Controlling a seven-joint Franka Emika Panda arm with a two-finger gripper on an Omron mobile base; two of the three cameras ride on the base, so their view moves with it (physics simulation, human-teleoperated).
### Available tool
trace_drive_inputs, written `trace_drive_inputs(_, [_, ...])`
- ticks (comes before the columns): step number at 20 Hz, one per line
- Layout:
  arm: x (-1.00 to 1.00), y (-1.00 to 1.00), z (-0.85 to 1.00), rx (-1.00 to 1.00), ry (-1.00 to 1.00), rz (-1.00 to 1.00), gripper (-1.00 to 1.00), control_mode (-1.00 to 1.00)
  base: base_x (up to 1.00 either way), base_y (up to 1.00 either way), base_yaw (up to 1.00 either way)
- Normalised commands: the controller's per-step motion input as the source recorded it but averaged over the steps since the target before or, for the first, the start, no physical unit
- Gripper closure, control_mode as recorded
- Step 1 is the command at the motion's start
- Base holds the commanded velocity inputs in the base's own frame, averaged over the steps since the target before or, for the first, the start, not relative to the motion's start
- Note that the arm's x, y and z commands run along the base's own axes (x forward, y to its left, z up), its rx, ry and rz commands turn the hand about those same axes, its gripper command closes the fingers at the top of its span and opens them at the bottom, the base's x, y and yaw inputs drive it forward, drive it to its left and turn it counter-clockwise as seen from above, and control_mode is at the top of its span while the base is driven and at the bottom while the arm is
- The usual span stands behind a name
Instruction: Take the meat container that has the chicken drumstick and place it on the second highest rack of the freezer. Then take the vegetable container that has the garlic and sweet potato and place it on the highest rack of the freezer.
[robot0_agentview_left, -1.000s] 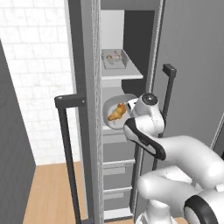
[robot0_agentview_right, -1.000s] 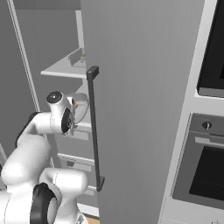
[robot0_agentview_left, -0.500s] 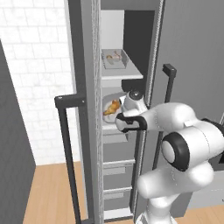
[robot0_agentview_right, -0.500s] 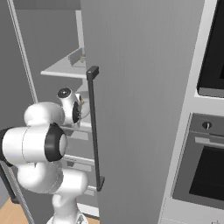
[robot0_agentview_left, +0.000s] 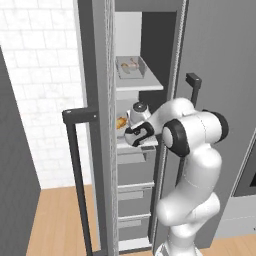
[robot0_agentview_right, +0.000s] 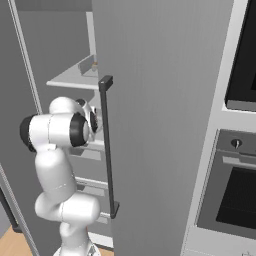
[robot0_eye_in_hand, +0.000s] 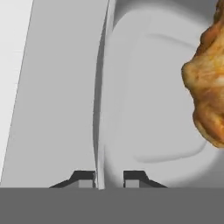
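While the gripper stands narrowly parted astride the meat container rim on the freezer second rack, chicken drumstick inside: risk, a fingertip catching the rim on withdrawal would drag the container off.

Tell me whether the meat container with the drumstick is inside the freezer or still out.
Inside. The meat container with the chicken drumstick sits on the freezer's second rack, below the vegetable container on the highest rack.
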Motion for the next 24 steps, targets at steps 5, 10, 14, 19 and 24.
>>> trace_drive_inputs(5, [0.26, 0.14, -0.12, -0.01, -0.01, -0.03, -1.00, -1.00, 0.00, 0.00, 0.00])
trace_drive_inputs(10, [-0.42, 0.04, 0.22, 0.00, -0.14, 0.00, -1.00, -1.00, 0.00, 0.00, 0.00])
trace_drive_inputs(14, [-0.91, 0.00, 0.45, 0.00, -0.21, 0.00, -1.00, -1.00, 0.00, 0.00, 0.00])
trace_drive_inputs(19, [-1.00, 0.00, 0.54, 0.00, -0.21, 0.00, -1.00, -1.00, 0.00, 0.00, 0.00])
trace_drive_inputs(24, [-1.00, 0.00, 0.70, 0.01, -0.13, 0.00, -1.00, -1.00, 0.00, 0.00, 0.00])
